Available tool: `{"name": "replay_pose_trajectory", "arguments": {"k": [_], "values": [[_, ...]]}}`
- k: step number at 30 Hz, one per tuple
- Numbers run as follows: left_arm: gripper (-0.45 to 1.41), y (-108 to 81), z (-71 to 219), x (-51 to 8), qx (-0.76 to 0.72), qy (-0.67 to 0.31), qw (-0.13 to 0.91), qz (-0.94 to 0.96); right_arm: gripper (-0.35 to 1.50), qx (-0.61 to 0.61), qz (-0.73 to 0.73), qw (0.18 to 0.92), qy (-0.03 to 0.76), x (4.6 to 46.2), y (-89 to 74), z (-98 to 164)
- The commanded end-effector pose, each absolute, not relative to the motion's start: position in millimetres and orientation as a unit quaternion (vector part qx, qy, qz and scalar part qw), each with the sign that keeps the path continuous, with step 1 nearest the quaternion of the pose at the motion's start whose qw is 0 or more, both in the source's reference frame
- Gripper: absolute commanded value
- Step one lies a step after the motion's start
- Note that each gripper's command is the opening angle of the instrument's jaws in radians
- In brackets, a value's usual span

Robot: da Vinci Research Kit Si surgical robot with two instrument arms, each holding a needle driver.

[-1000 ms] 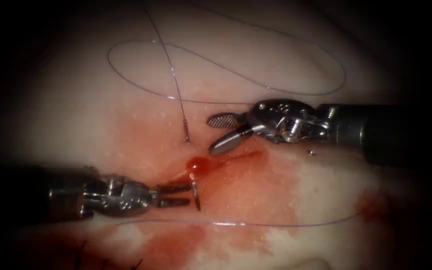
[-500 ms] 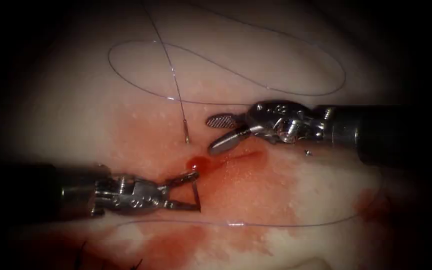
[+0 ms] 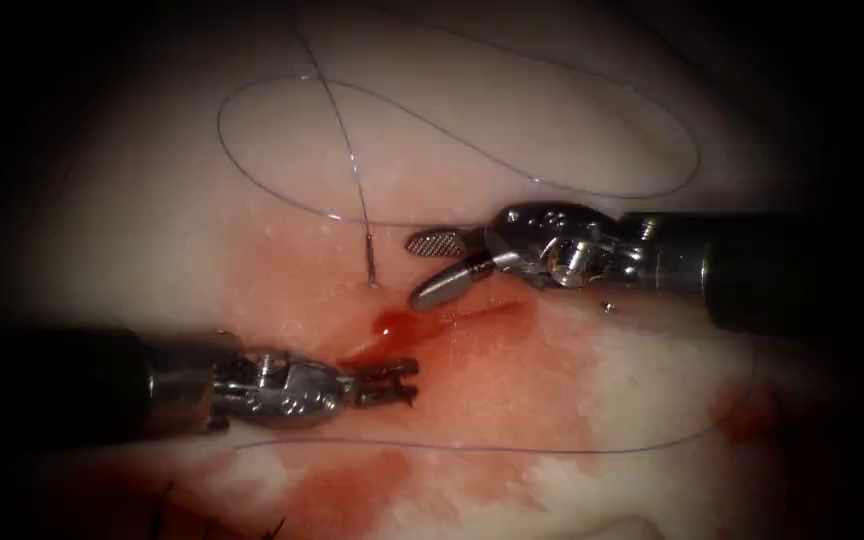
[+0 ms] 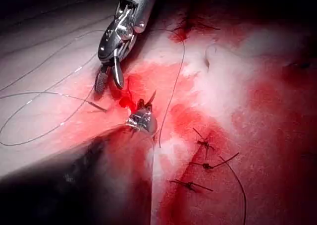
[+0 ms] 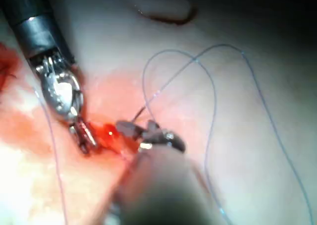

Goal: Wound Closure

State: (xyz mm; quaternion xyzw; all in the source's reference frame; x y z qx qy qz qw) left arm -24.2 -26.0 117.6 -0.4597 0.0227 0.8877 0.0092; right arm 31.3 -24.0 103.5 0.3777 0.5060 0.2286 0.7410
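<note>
Pale tissue (image 3: 572,130) lies under both of my tools, wet with red fluid (image 3: 392,325) around the cut (image 3: 472,312). The needle (image 3: 372,262) is in the tissue. Its back end sticks up on the far side of the cut, with the thread (image 3: 512,175) running off it in big loose loops.

My left pincer (image 3: 407,378) sits just below the red drop. Half a second ago its jaws were wide open around the needle's sharp end. Now they are pressed together there, so I think they have hold of the needle near its point, though the metal hides most of it.

My right pincer (image 3: 422,270) hangs just beside the needle's back end. Its jaws are spread apart and hold nothing.

I think the step is taking hold of the needle where it comes out. A next move needs a firm hold and a gentle pull along the needle's curve, so the tissue does not tear.
</note>
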Motion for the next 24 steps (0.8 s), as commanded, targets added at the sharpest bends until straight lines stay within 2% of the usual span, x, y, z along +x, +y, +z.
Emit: {"name": "replay_pose_trajectory", "arguments": {"k": [1,6,15,24], "values": [[-0.45,-26.5,118,-24.8,-0.462,0.018,0.023,0.887,0.57,0.379,0.230,0.740,0.506,32.0,-23.7,104],[-0.45,-27.9,116,-26.9,-0.505,-0.035,0.093,0.857,0.54,0.381,0.228,0.739,0.506,31.6,-23.9,103],[-0.45,-28.2,111,-28.2,-0.563,-0.119,0.161,0.802,0.44,0.384,0.224,0.739,0.507,30.5,-24.8,103],[-0.45,-28.6,106,-28.8,-0.598,-0.175,0.179,0.762,0.29,0.398,0.228,0.734,0.501,28.7,-25.6,102]]}}
